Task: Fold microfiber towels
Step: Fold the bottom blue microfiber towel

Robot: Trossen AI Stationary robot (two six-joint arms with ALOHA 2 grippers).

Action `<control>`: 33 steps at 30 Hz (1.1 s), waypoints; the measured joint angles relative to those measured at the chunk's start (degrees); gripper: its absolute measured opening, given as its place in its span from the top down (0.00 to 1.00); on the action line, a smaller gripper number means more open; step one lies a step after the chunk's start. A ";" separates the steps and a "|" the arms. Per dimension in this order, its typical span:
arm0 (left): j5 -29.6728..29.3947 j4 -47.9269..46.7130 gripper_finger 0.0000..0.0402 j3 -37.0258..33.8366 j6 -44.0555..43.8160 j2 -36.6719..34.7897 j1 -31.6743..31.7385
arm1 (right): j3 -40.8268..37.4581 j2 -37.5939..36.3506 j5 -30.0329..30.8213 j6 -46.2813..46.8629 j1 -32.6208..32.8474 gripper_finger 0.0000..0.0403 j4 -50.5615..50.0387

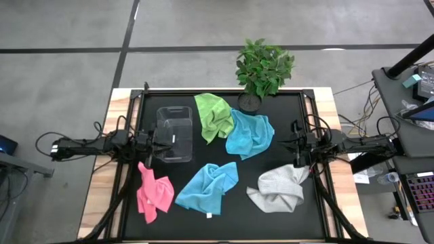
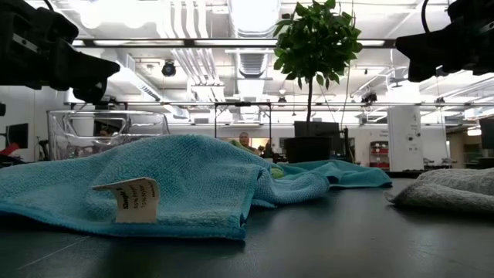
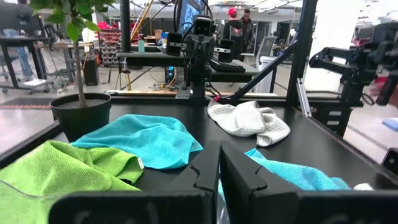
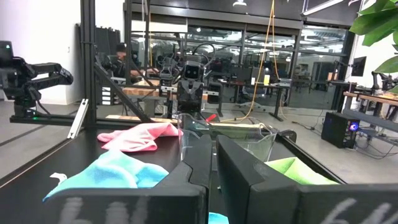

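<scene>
Five crumpled towels lie flat on the black table: a lime green one and a light blue one at the far middle, a pink one near left, a second light blue one near middle, and a grey-white one near right. My left gripper hangs shut and level at the left side, above the table by the bin's left wall; its fingers are together with nothing between them. My right gripper hangs shut at the right side, its fingers also together, holding nothing.
A clear plastic bin stands at the left of the table's middle, next to the green towel. A potted plant stands at the far edge. The black frame rails run along the table's sides. A white tag sticks out of the near blue towel.
</scene>
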 joint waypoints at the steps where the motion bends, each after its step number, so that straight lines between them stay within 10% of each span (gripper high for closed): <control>1: 0.00 0.00 1.00 0.00 0.15 0.02 -0.01 | 0.00 0.00 0.00 0.00 0.00 0.96 -0.02; 6: -1.84 2.29 1.00 0.00 0.12 0.06 0.00 | -0.01 -0.01 -0.04 3.11 0.02 0.96 -0.02; 15: -2.31 13.35 1.00 0.00 -27.05 0.24 0.01 | -0.02 0.04 12.93 48.71 0.13 0.96 -0.11; 33: -2.26 19.97 1.00 0.00 -25.30 0.41 0.01 | -0.02 0.04 13.55 31.69 0.13 0.96 -1.24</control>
